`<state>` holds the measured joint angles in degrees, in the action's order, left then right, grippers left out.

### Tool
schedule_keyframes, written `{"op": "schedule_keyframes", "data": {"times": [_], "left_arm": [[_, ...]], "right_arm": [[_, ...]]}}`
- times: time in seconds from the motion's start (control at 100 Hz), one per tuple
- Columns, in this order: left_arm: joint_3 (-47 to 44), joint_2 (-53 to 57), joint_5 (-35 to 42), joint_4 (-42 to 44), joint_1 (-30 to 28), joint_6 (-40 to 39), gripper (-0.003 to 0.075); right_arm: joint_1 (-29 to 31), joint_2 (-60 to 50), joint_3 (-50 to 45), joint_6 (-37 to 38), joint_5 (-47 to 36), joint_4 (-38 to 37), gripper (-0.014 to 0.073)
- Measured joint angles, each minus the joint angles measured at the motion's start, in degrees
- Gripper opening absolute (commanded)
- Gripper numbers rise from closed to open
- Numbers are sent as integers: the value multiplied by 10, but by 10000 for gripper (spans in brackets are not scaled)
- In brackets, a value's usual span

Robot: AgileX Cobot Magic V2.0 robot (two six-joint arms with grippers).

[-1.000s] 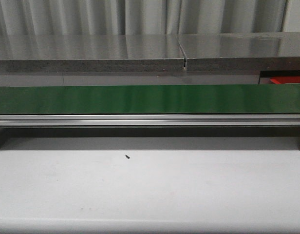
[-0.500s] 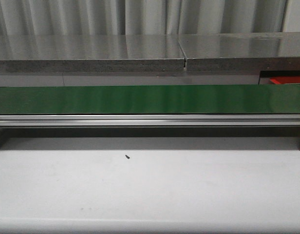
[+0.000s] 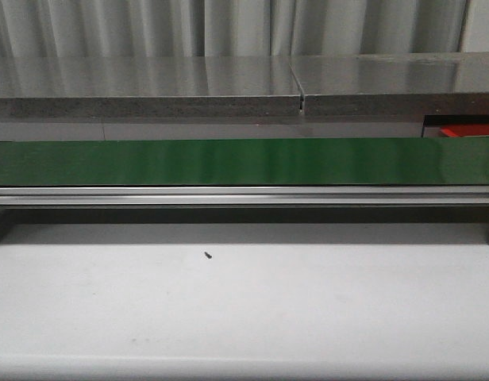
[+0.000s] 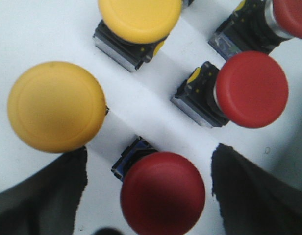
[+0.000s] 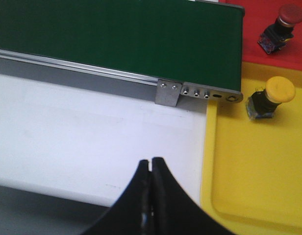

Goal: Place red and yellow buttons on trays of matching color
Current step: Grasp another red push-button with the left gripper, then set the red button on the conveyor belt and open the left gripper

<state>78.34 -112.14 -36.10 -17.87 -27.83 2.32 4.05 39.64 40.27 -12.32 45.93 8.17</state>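
A: Where do things stand?

B: The left gripper (image 4: pixel 148 196) hangs over a cluster of buttons on the white counter (image 4: pixel 33 29), jaws apart. A red button (image 4: pixel 163 193) lies between the fingers (image 4: pixel 40 196), so I judge that one the target.

A: What could spoil the pick?

B: Crowding. A yellow button (image 4: pixel 57 106) sits just beside one finger, and another red one (image 4: pixel 251 89) lies near the other finger. Coming down, a finger could land on either cap and knock it aside, or pinch two at once. The caps are domed and smooth, so a grip on the cap alone may slip; the black base is the safer hold.

A: And the right side?

B: The right gripper (image 5: pixel 151 169) has its jaws together, holding nothing, above the counter's edge by the belt (image 5: pixel 116 34). The yellow tray (image 5: pixel 254 176) already holds a yellow button (image 5: pixel 268 98); the red tray (image 5: pixel 254 34) holds a red one (image 5: pixel 281 24). Mixing colours on delivery is the other risk.
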Motion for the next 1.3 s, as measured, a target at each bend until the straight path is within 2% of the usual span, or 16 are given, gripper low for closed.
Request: {"op": "schedule_keyframes", "data": {"times": [0.22, 0.38, 0.58, 0.85, 0.98, 1.3], "left_arm": [[0, 0, -8, 0, 0, 0, 150], [0, 0, -18, -2, 0, 0, 65], [0, 18, -50, -14, 0, 0, 50], [0, 123, -62, -81, 7, 39, 50], [0, 154, -65, -100, 31, 53, 50], [0, 151, -61, -103, 116, 59, 50]], "right_arm": [[0, 0, 0, 0, 0, 0, -117], [0, 0, 0, 0, 0, 0, -117], [0, 0, 0, 0, 0, 0, -117], [0, 0, 0, 0, 0, 0, -117], [0, 0, 0, 0, 0, 0, -117], [0, 0, 0, 0, 0, 0, -117]]}}
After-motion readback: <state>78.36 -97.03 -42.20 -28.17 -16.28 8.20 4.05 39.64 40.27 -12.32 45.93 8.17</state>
